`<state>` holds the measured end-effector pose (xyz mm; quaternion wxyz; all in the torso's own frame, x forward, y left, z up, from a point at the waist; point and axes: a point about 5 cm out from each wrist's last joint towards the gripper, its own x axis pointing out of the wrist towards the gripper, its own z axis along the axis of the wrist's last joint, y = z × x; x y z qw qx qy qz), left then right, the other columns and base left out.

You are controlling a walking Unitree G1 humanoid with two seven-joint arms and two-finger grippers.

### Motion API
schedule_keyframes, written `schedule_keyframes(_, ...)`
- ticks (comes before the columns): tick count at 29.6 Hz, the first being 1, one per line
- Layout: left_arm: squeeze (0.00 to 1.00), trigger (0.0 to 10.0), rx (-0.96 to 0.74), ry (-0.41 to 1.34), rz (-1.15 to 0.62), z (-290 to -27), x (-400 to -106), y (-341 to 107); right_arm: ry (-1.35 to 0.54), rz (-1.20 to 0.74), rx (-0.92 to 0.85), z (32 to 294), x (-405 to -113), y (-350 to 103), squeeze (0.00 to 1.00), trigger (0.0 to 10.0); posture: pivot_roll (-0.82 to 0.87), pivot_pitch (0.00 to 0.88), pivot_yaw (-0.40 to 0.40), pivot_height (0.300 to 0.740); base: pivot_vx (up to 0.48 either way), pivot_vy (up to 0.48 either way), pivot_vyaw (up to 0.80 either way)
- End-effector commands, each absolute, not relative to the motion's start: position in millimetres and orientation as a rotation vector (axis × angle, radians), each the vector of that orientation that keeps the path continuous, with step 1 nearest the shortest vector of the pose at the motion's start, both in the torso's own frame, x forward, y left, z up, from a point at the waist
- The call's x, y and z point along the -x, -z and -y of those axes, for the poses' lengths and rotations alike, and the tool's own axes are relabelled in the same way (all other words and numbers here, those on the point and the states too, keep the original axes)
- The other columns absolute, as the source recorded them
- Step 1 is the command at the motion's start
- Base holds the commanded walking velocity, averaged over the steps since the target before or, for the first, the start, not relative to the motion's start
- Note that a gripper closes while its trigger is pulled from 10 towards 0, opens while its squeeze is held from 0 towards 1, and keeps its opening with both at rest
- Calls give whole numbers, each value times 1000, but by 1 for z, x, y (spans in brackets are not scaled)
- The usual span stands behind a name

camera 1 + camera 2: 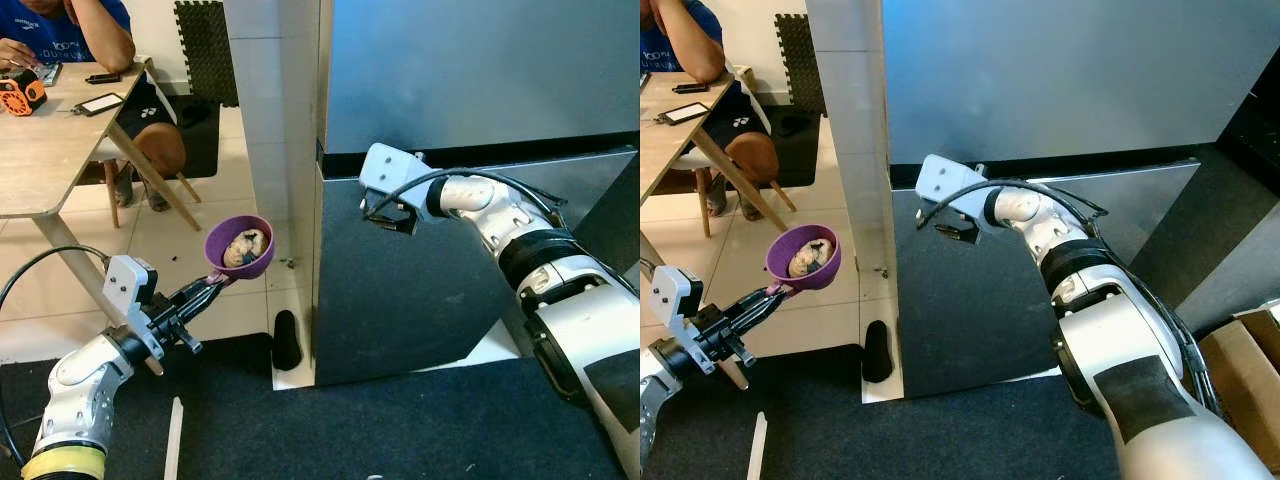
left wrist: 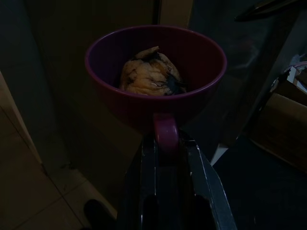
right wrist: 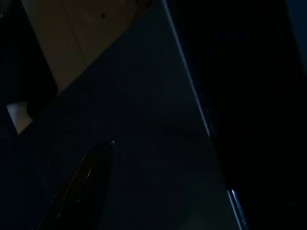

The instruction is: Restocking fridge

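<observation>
At the fridge's (image 1: 420,270) left front corner, left gripper (image 1: 205,292) has its jaws clamped on the handle of a purple cup (image 1: 240,247) of food, held level and clear while right gripper (image 1: 388,212) reaches for the door seam, jaw state unclear.

The fridge (image 1: 480,180) stands ahead on the right, a table (image 1: 45,150) far left with a person (image 1: 90,40) behind it. Between them, a cup (image 1: 239,247) holding food (image 1: 245,247) hangs left of the fridge, above the floor (image 1: 200,260).
</observation>
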<state>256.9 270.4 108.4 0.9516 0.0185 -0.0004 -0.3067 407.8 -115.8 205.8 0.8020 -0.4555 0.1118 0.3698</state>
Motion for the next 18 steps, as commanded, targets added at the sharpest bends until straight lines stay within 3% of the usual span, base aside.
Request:
schedule_keyframes(1, 0, 10000, -46, 619, 25, -272, -256, -114, -864, -321, 1011, 117, -402, -189, 0, 10000, -29, 25, -63, 740, 0, 0, 0)
schedule_keyframes(4, 0, 10000, -48, 620, 29, -271, -256, -116, -999, -398, 1077, 119, -396, -181, 0, 10000, -29, 25, -63, 740, 0, 0, 0)
schedule_keyframes(18, 0, 10000, -58, 620, 44, -270, -256, -122, -1091, -492, 1134, 126, -391, -179, 0, 10000, -29, 13, -67, 740, 0, 0, 0)
